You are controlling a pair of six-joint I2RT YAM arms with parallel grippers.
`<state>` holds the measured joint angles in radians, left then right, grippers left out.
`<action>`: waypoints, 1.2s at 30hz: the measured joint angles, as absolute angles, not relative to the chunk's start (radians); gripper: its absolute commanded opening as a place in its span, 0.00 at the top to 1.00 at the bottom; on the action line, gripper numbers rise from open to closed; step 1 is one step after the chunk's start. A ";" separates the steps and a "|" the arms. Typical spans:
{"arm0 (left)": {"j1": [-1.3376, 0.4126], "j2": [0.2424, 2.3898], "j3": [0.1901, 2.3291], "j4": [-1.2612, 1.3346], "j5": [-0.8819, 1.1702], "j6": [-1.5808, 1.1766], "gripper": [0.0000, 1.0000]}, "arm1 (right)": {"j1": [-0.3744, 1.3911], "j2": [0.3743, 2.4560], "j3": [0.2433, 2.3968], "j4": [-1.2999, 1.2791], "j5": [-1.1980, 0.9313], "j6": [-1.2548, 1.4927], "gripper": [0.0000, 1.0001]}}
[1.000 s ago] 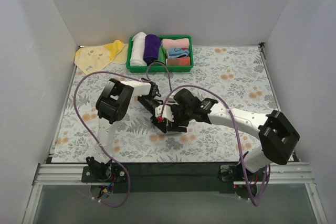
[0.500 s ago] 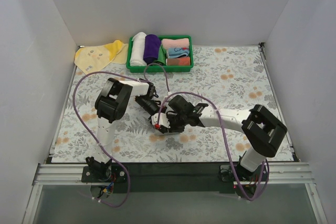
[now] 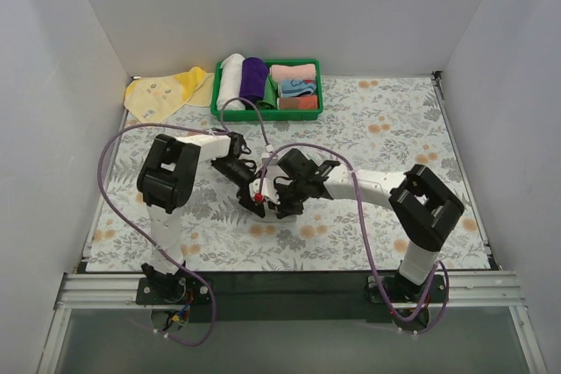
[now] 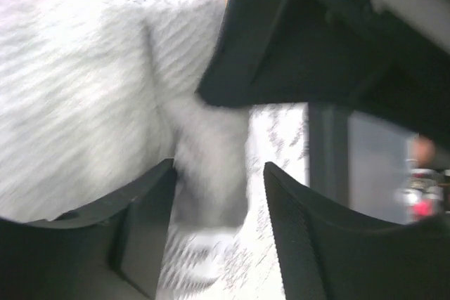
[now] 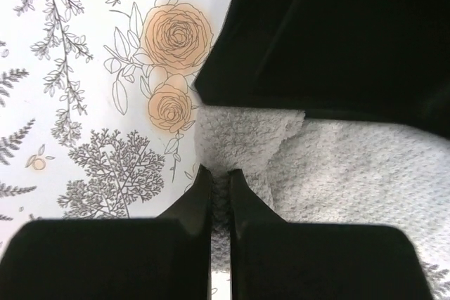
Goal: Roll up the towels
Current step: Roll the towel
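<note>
The pale yellow towel (image 3: 166, 92) lies flat at the back left by the wall. The grey towel (image 5: 351, 166) lies on the flowered tablecloth mid-table; in the top view the two grippers hide most of it. My right gripper (image 5: 219, 180) is shut on a fold at the grey towel's edge. My left gripper (image 4: 218, 194) stands open just beside it, and a fold of the grey towel (image 4: 84, 103) sits between its fingers against the left one. In the top view the left gripper (image 3: 245, 179) and right gripper (image 3: 273, 201) nearly touch.
A green tray (image 3: 263, 115) at the back holds a white roll (image 3: 230, 81), a purple roll (image 3: 253, 79) and folded pink (image 3: 293, 72) and blue (image 3: 296, 88) cloths. White walls close in the left, back and right. Purple cables loop over both arms.
The right gripper has closed on the grey towel's edge. The left gripper's jaws have opened. Both grippers have shifted a little to the left.
</note>
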<state>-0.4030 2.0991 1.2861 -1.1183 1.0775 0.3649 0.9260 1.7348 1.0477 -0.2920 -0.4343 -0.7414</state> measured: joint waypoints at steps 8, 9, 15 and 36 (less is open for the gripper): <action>-0.247 1.977 1.207 -0.953 0.965 0.366 0.48 | 0.845 1.794 1.132 -0.441 -0.594 -0.636 0.99; -0.220 1.963 1.199 -0.931 0.951 0.361 0.48 | 0.838 1.798 1.135 -0.467 -0.617 -0.620 0.99; -0.089 1.802 1.093 -0.787 0.874 0.339 0.44 | 0.817 1.919 1.251 -0.643 -0.769 -0.546 0.99; -0.809 1.114 0.577 -0.432 0.408 0.373 0.36 | 0.680 2.329 1.544 -0.988 -1.131 -0.495 0.99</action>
